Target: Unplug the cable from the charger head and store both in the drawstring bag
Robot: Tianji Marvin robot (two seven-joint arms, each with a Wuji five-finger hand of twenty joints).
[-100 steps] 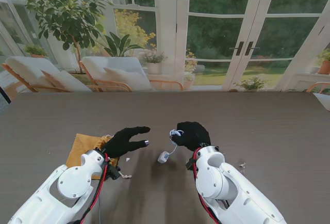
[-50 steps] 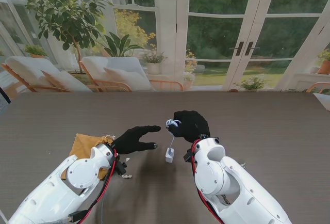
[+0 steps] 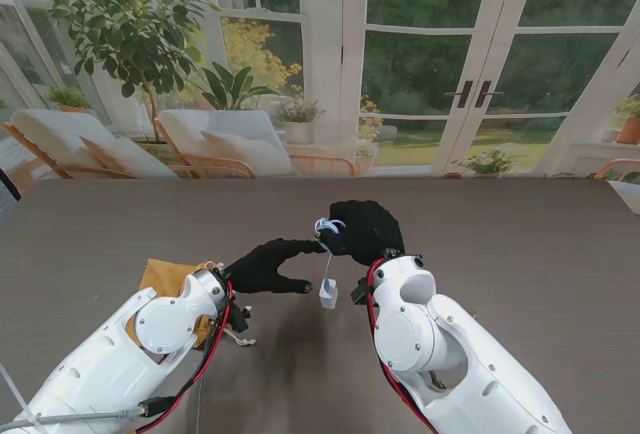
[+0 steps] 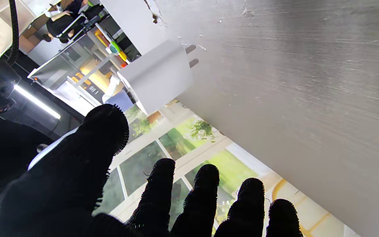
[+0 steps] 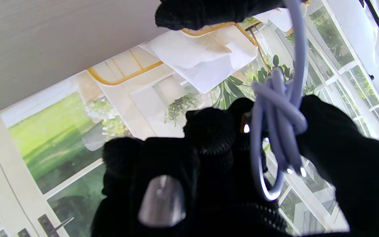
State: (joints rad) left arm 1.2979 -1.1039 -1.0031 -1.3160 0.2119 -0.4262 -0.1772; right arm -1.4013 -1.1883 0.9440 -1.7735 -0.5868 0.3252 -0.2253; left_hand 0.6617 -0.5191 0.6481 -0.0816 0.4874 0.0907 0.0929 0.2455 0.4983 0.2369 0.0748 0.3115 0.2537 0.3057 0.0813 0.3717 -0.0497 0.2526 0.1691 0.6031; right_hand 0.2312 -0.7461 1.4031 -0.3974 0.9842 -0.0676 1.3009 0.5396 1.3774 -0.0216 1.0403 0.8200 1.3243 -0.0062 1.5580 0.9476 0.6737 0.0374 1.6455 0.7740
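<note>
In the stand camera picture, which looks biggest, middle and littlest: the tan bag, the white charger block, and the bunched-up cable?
1. drawstring bag, though the left arm hides part of it
2. cable bundle
3. charger head
The last two look close in size, so that order is unsure.

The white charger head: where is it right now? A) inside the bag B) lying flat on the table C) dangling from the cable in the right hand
C: the charger head hangs on the cable bunched in the right hand.

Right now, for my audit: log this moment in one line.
right robot hand: holds cable | charger: dangling, plugged | left robot hand: open, reaching | bag: on table
</note>
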